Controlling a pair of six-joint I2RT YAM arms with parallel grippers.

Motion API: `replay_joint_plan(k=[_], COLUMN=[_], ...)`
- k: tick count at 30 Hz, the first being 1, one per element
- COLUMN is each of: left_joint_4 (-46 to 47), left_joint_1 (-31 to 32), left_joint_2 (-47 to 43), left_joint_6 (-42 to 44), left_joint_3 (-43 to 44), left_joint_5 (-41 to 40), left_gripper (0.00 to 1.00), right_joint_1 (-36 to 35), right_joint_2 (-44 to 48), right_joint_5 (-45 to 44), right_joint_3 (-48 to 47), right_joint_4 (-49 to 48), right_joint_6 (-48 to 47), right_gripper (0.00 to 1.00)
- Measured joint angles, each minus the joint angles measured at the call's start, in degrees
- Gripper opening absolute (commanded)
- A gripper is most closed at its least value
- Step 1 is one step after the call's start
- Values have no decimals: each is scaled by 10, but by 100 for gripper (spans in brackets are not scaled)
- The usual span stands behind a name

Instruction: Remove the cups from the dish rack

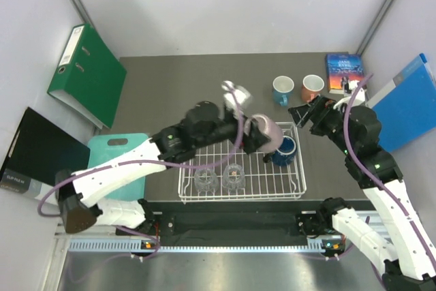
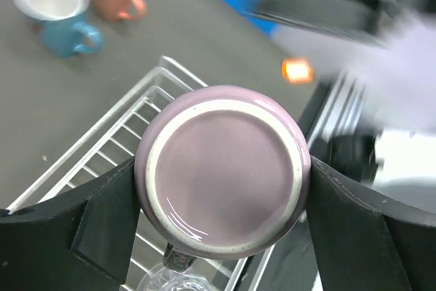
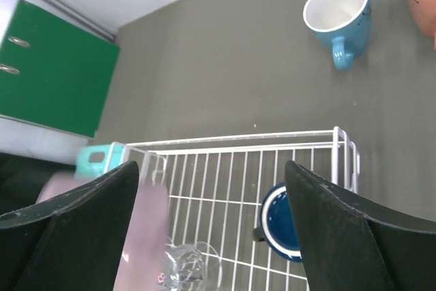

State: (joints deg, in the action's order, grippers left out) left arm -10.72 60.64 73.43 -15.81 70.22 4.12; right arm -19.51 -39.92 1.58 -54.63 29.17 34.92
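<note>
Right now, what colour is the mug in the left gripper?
Mauve-pink mug, best in left wrist view.

The left arm [image 1: 129, 168] reaches from the near-left corner toward the middle of the worktop [image 1: 170, 80], the left end effector [image 1: 261, 135] clamped on the mauve mug [image 1: 274, 129]. The right arm [image 1: 381, 189] bends toward the far edge, the right end effector [image 1: 302, 112] spread wide.

1. Book [image 1: 345, 73], far right of the desk [image 1: 204, 86]: cover title in pale capitals, apparently "JANE EYRE"; smaller print below is illegible.
2. Black folder [image 1: 34, 155], left: white edge label, too small to read.
3. Green binder [image 1: 87, 76]: no legible spine text.
</note>
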Motion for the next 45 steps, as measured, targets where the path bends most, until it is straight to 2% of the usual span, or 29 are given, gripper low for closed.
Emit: replay_joint_plan(k=[3, 6, 10, 14, 19, 29, 34, 37, 38, 43, 44, 45], left_joint_4=[103, 203, 348, 496, 617, 697, 709, 716, 719, 746, 748, 753], left_joint_1=[-96, -179, -240, -258, -258, -258, -258, -259, -259, -257, -257, -258], left_joint_2=[-48, -60, -50, -12, 26, 40, 61, 75, 78, 93, 95, 98], left_joint_6=[-112, -219, -358, -473, -557, -606, -612, -620, -622, -635, -637, -638], left_joint_3=[-94, -162, -224, -247, -255, -258, -258, -258, -258, -257, -258, -258], left_joint_5=[44, 92, 160, 214, 264, 299, 308, 308, 308, 308, 308, 306], left_gripper=[0, 0, 0, 0, 0, 0, 0, 0, 0, 0, 0, 0], right_joint_1=[0, 0, 0, 0, 0, -6, -35, -70, -81, -124, -128, -130], right_joint_2=[6, 5, 4, 0, -5, -39, -73, -101, -109, -146, -150, -154], right_joint_5=[9, 37, 86, 138, 196, 269, 275, 271, 269, 247, 245, 243], right_joint_3=[4, 4, 10, 24, 60, 85, 77, 66, 64, 58, 57, 55], right_joint_4=[-17, -44, -81, -127, -202, -366, -404, -414, -416, -421, -426, -429], right_joint_6=[14, 23, 37, 58, 110, 210, 226, 227, 227, 227, 228, 229], right_gripper=[90, 89, 86, 86, 85, 81, 70, 54, 46, 34, 26, 23])
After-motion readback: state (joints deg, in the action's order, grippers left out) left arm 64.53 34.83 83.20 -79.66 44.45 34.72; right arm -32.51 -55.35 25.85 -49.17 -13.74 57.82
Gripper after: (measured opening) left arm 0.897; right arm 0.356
